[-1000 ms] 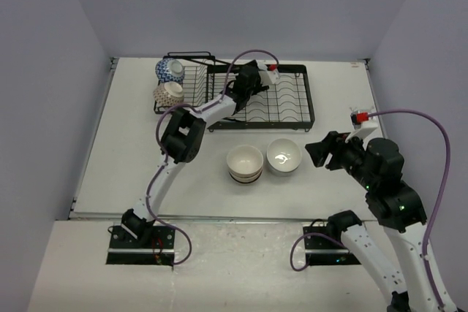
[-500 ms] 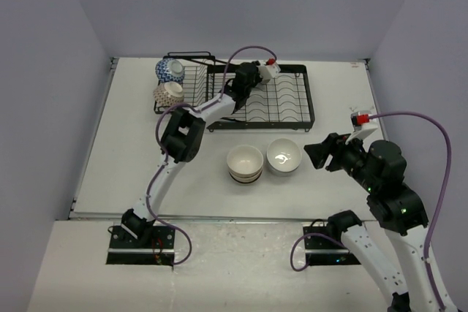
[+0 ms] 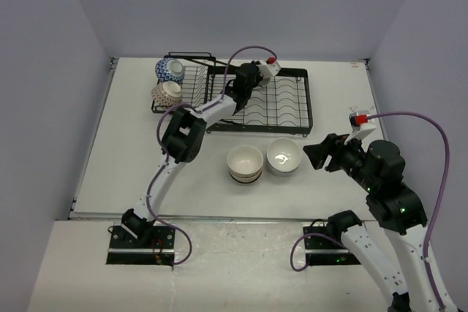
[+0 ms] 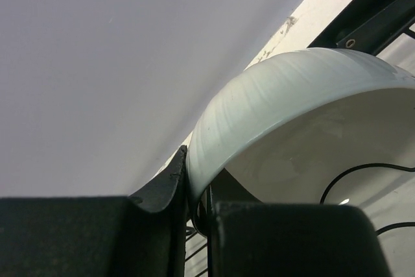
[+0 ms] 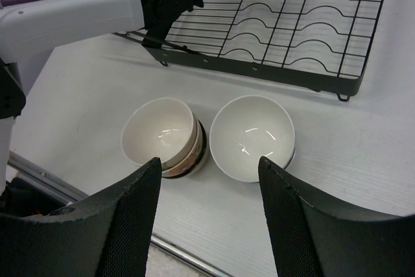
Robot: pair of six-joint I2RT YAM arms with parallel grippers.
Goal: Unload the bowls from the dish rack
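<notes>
gripping: the left gripper (image 4: 198,202) has just closed on the rim of a white bowl (image 4: 292,95), one finger inside and one outside.
white bowl: at the far edge of the dish rack (image 3: 256,128), apparently not yet lifted.
right gripper (image 5: 207,183): jaws apart, empty, above the banded stack (image 5: 165,137) and white stack (image 5: 253,135).
meaning: the bowl is gripped but not yet lifted out.
remaining: a blue-and-white bowl (image 3: 170,69) and a cream bowl (image 3: 167,93) in the small section.

The left arm (image 3: 183,137) reaches far forward, and its left gripper (image 4: 194,191) is pinched on the rim of a white bowl (image 4: 292,95). The right arm (image 3: 384,173) is folded, and the right gripper (image 5: 209,176) hangs with its jaws apart, holding nothing.
</notes>
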